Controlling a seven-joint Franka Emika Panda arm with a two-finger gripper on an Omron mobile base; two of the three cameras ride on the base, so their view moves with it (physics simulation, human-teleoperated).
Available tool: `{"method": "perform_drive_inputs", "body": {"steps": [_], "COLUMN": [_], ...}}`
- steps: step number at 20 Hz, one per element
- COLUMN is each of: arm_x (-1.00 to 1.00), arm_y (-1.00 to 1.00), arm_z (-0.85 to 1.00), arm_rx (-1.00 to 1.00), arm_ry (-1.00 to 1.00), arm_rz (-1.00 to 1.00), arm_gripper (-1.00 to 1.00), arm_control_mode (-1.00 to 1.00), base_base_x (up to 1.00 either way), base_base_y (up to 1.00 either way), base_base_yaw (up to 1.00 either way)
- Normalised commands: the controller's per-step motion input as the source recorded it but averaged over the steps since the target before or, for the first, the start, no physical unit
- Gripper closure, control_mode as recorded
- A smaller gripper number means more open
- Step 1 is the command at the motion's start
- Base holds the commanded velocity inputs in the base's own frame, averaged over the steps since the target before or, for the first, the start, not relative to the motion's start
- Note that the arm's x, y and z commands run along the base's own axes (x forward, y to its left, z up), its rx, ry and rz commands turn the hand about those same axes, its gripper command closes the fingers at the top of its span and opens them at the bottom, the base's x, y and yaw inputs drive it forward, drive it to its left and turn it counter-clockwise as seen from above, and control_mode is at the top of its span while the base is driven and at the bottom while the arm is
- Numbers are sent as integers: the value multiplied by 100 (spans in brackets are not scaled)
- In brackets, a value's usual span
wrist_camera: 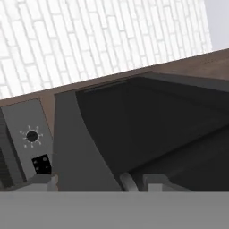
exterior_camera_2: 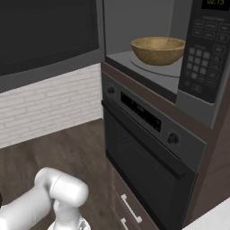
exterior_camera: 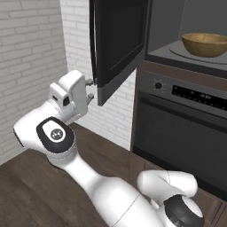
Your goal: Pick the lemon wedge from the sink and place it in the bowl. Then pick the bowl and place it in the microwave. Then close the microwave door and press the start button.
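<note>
Bowl (exterior_camera_2: 158, 49) in microwave (exterior_camera_2: 197, 54) | door (exterior_camera: 117, 44) open, start btn pending | my fingers (exterior_camera: 90, 88) parted, empty, by door edge

- I see the bowl (exterior_camera_2: 158, 49): light brown outside, golden-tan inside.
- Microwave door (exterior_camera: 119, 44): black panel, grey edge.
- Oven (exterior_camera_2: 148, 152): dark grey.
- Wall (exterior_camera: 26, 66): white brick pattern.
- Floor (exterior_camera: 26, 195): dark brown wood grain.
</note>
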Motion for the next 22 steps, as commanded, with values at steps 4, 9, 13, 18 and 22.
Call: {"method": "perform_drive_inputs", "body": {"steps": [4,9,13,18,22], "arm_x": [0,8,24,26,35], "arm_y": [-100,-100,-100,-100,-100], "arm_z": [40,22,22,17,13], "arm_rx": [15,18,20,23,22], "arm_ry": [0,0,1,3,1], "arm_rz": [-1,0,0,0,0], "arm_gripper": [-100,-100,-100,-100,-100], "arm_control_mode": [-100,-100,-100,-100,-100], "base_base_x": [0,0,0,0,0], "base_base_y": [0,0,0,0,0], "base_base_yaw": [0,0,0,0,0]}}
